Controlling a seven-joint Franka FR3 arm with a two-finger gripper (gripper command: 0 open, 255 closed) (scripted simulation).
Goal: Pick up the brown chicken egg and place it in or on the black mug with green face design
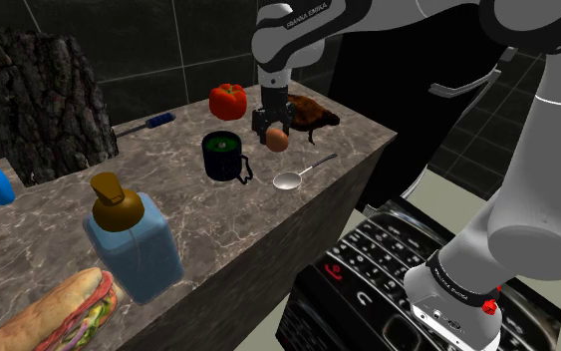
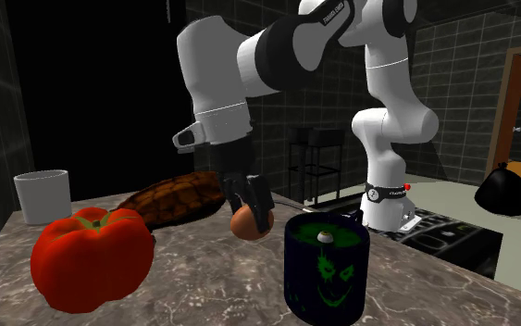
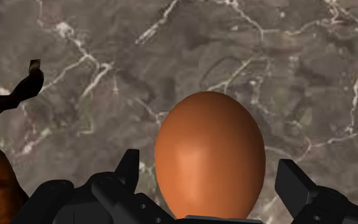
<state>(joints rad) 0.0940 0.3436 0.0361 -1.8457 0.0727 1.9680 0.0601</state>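
Observation:
The brown egg [image 1: 279, 141] rests on the marble counter [image 1: 49, 229], between the open black fingers of my gripper [image 1: 275, 133]. In the second exterior view the egg [image 2: 245, 223] sits between the gripper's open fingers, on the counter and beside the mug. The black mug [image 1: 223, 158] with a green inside stands upright on the counter, just to the shoulder view's left of the egg. Its green face [image 2: 328, 274] shows on the mug's wall. In the wrist view the egg [image 3: 209, 156] lies between the fingers [image 3: 130, 168], on bare marble.
A red tomato [image 1: 227, 100] and a brown roast-like lump [image 1: 314, 112] lie behind the gripper. A metal spoon [image 1: 299, 175] lies near the counter's edge. A blue soap bottle [image 1: 134, 239], a sandwich [image 1: 59, 314], a bark stump [image 1: 44, 100] and a white cup [image 2: 43, 194] stand further off.

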